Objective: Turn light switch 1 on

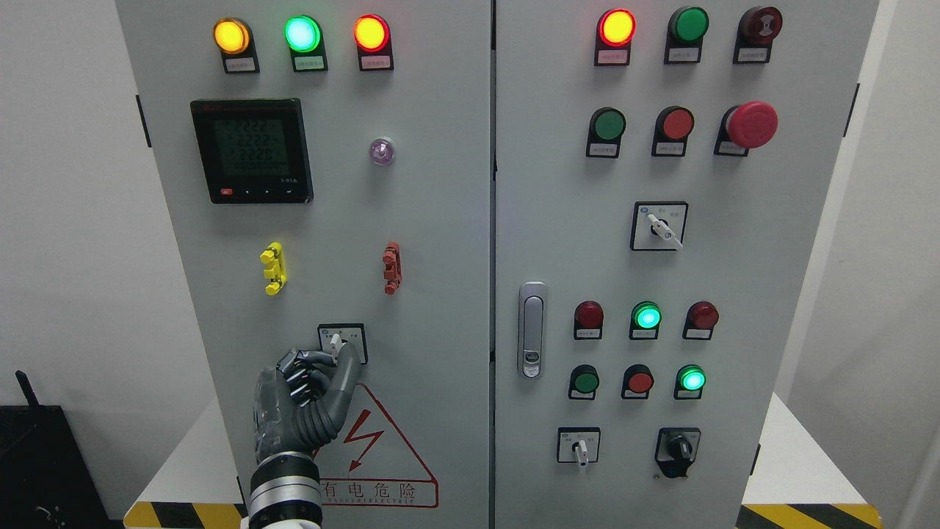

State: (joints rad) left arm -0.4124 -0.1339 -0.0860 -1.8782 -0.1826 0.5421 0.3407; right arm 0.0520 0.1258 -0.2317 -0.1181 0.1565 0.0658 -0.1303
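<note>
A grey electrical cabinet with two doors fills the head view. On the left door, low down, a small rotary selector switch with a white knob sits in a black-framed plate. My left hand reaches up from the bottom edge. Its thumb lies against the plate just right of the knob, and the curled fingers are just left of and below the knob. The hand pinches at the knob, which points roughly straight up. The right hand is not in view.
Left door: lit yellow, green and red lamps, a digital meter, yellow and red clips, a high-voltage warning triangle. Right door: lamps, push buttons, a red emergency stop, selector switches and a door handle.
</note>
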